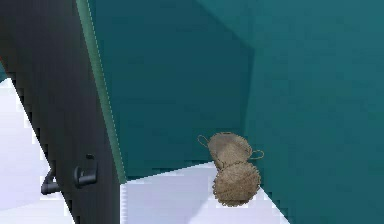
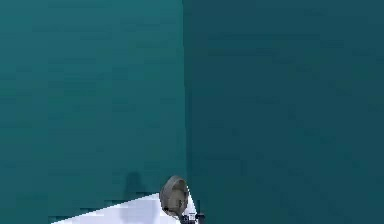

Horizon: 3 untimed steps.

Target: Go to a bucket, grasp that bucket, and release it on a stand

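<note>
A brown, rough-textured rounded thing (image 1: 234, 168) with thin wire-like loops lies on the pale floor at the foot of a teal wall corner, in the forward view's lower middle; its shape does not read clearly as a bucket. A similar brown rounded blob (image 2: 175, 196) sits at the base of a wall corner in the arm side view's bottom middle. Just right of it, at the bottom edge, a small dark-and-white bit looks like the gripper (image 2: 191, 215) end of the arm. I cannot tell whether it holds anything.
A dark open door (image 1: 60, 100) with a lever handle (image 1: 70, 176) stands close on the forward view's left. Teal walls (image 1: 310, 90) close in ahead and to the side (image 2: 280, 100). A narrow wedge of pale floor (image 1: 170, 200) lies between door and corner.
</note>
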Tool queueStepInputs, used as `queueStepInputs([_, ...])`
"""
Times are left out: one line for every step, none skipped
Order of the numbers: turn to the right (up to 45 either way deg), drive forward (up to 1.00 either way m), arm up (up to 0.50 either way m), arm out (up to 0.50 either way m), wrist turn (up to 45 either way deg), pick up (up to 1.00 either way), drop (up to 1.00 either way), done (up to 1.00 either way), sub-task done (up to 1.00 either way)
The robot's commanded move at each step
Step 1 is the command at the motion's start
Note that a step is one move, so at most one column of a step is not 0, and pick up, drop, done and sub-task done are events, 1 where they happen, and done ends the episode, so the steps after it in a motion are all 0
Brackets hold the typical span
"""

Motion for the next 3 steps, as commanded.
queueStepInputs([0.0,0.0,0.0,0.0,0.0,1.0,0.0,0.0,0.0])
queueStepInputs([0.0,0.0,0.1,0.0,0.0,0.0,0.0,0.0,0.0])
queueStepInputs([0.0,0.0,0.5,0.0,0.0,0.0,0.0,0.0,0.0])
